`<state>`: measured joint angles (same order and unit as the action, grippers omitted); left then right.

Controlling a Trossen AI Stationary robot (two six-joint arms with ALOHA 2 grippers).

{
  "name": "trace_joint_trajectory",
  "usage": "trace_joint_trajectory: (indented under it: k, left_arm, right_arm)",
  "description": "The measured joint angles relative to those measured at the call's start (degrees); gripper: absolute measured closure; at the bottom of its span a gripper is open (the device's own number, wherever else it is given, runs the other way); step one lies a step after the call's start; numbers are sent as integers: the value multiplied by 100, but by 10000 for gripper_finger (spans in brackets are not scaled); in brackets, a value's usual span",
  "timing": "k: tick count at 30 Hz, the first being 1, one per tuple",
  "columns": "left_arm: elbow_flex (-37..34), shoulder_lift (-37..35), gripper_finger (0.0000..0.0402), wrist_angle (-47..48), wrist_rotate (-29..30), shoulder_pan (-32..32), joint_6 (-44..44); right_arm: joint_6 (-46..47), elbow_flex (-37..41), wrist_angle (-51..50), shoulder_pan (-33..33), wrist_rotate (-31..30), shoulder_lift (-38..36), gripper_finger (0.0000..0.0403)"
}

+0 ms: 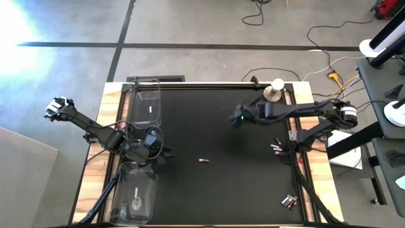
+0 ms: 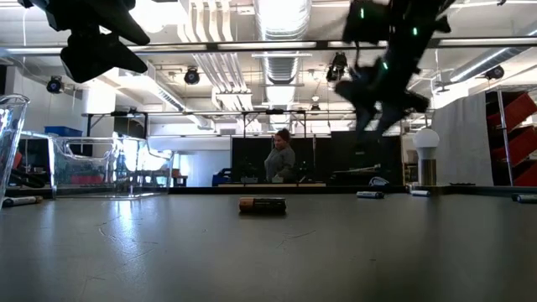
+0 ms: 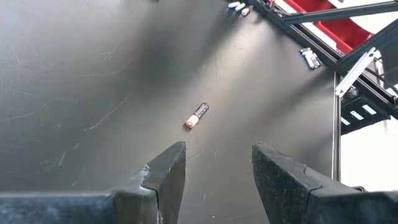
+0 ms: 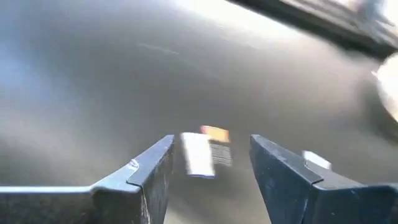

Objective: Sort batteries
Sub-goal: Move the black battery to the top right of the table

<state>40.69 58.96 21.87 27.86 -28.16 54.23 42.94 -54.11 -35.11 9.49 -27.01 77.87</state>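
Note:
One dark battery with a reddish end (image 1: 202, 161) lies alone mid-table, also seen in the left wrist view (image 3: 196, 116) and the low view (image 2: 262, 204). My left gripper (image 3: 217, 155) hangs open above the table's left side (image 1: 159, 152), between the two clear bins, with nothing between its fingers. My right gripper (image 1: 236, 117) hovers high over the far middle of the table with its fingers apart (image 4: 212, 138). A blurred silvery-white battery and a dark one with an orange end (image 4: 200, 155) show between them. More batteries lie by the right edge (image 1: 276, 148) and at the near right corner (image 1: 289, 201). My right gripper has the two blurred batteries showing between its fingers, with a gap on either side. No finger touches them; they lie on the table below.
A clear bin (image 1: 145, 104) at the far left holds a whitish cell, and a second clear bin (image 1: 136, 199) stands at the near left. A round silver-and-white knob object (image 1: 276, 88) stands at the far right. A person (image 2: 281, 155) stands in the room beyond the table.

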Motion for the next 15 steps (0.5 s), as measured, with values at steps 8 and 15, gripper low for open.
trace_joint_trajectory:
  k: [8,15]
  left_arm:
    - [0,0,238,-7,-1,-2,-64]
    - [0,2,238,-22,-247,-11,-69]
  right_arm:
    - [-2000,-52,2752,-1820,617,539,214]
    - [-2044,-429,3114,-2556,652,1873,221]
